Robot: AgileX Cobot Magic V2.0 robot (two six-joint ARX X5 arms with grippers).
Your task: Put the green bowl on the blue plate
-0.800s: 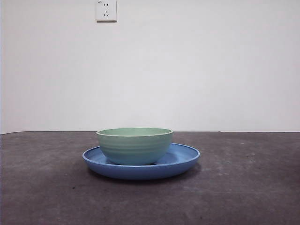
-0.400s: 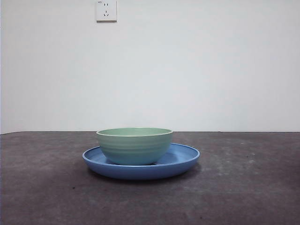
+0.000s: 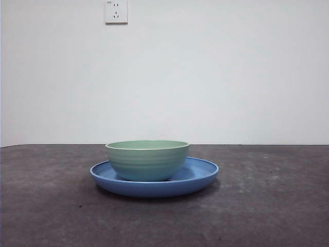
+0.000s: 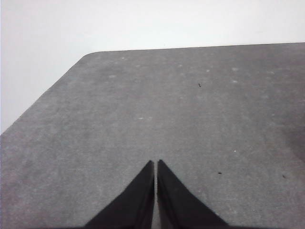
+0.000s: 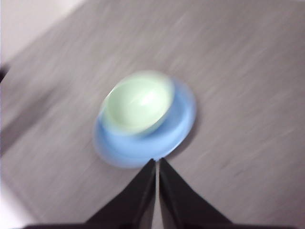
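Green bowl (image 3: 147, 160) upright, resting inside blue plate (image 3: 200, 175).

No text, label, brand or number can be read anywhere; the white wall socket (image 3: 116, 11) above the table carries only a tiny mark too small to make out.

Premises read as a bare test room or lab rather than a home. Evidence: a plain dark grey desk (image 3: 267, 206) with a rounded corner, set against an unmarked white wall (image 3: 231, 77); one white wall socket (image 3: 116, 11) above; no furnishings or decoration visible.
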